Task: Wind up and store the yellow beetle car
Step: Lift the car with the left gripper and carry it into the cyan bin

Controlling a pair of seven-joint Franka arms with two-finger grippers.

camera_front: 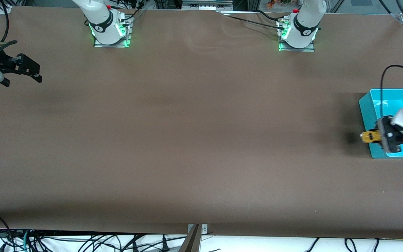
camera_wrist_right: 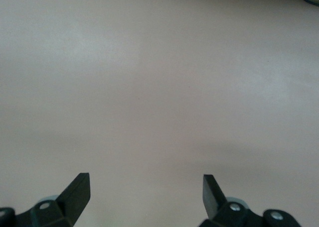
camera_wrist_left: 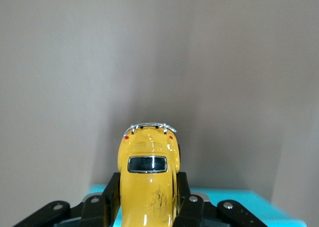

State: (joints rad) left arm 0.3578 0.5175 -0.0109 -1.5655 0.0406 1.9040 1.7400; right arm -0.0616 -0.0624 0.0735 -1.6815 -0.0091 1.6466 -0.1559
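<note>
The yellow beetle car (camera_front: 368, 137) is held in the air by my left gripper (camera_front: 375, 136), which is shut on its sides. The car pokes out over the rim of a teal bin (camera_front: 366, 112) at the left arm's end of the table. In the left wrist view the car (camera_wrist_left: 148, 174) sits between the black fingers (camera_wrist_left: 111, 192), rear window up, with the bin's rim (camera_wrist_left: 249, 197) below. My right gripper (camera_front: 35, 71) waits open and empty over the right arm's end of the table. Its jaws stand wide apart in the right wrist view (camera_wrist_right: 146, 183).
The brown table (camera_front: 194, 140) is bare across its middle. The arm bases (camera_front: 108, 29) stand at the edge farthest from the front camera. A black cable (camera_front: 383, 87) runs above the bin. Loose cables lie below the table's near edge.
</note>
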